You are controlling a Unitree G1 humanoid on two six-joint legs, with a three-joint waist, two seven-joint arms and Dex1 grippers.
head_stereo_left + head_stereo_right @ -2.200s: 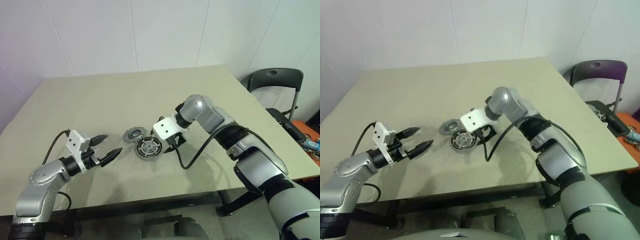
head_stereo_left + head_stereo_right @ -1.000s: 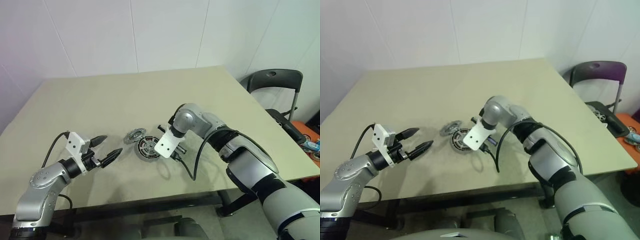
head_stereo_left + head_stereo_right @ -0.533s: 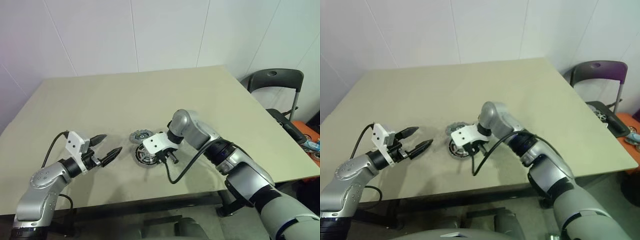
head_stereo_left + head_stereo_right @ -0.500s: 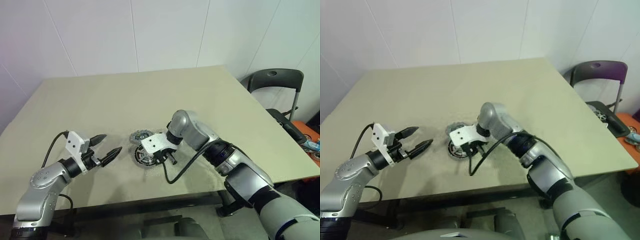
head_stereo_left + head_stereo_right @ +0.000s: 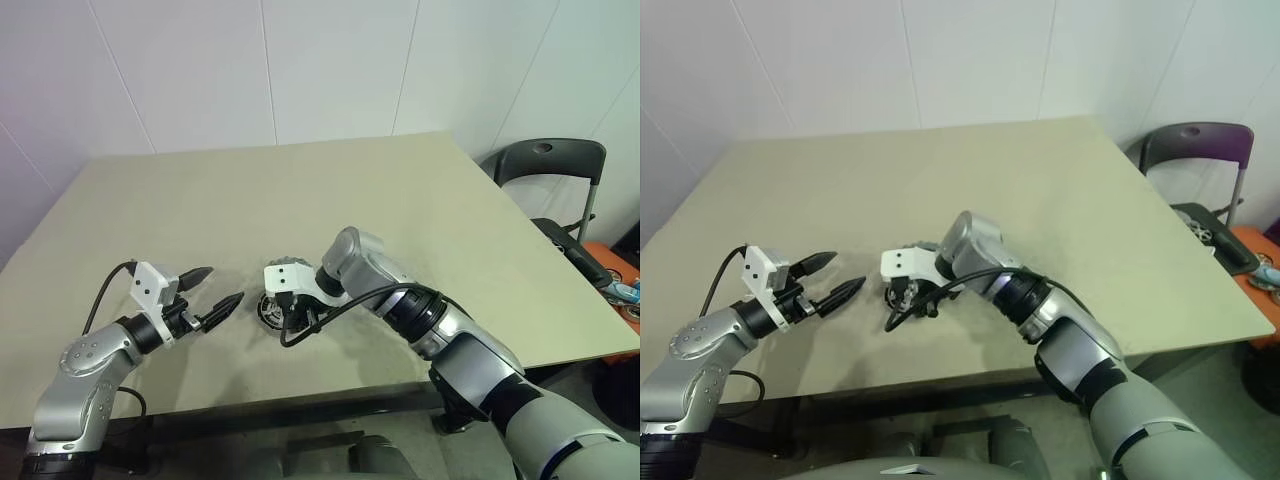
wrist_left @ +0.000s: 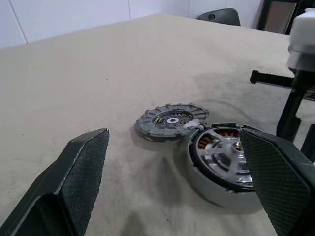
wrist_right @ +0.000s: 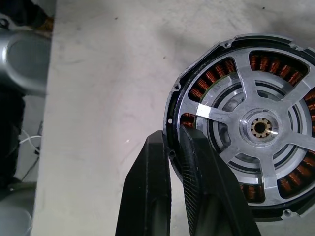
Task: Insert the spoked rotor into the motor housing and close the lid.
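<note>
The spoked rotor (image 7: 261, 129) lies inside the motor housing (image 7: 216, 76), with copper windings showing between its silver spokes. They rest on the table (image 5: 300, 190) near its front middle (image 5: 270, 312). My right gripper (image 7: 171, 137) points down at them, shut, its tips at the housing's rim; its white wrist block hangs just above (image 5: 287, 276). The grey scallop-edged lid (image 6: 170, 119) lies flat right behind the housing, touching its edge. My left gripper (image 5: 222, 286) hovers level to the left of the parts, open and empty, its fingers (image 6: 83, 167) spread wide.
A black cable (image 5: 335, 308) loops from my right wrist back up to the arm. A dark chair (image 5: 548, 160) stands past the table's right edge. The table's front edge (image 5: 300, 395) runs close below the parts.
My right arm swung left and its wrist rolled, so the gripper now points down at the housing's rim. The housing with the rotor slid a little left. The left arm stayed still.
</note>
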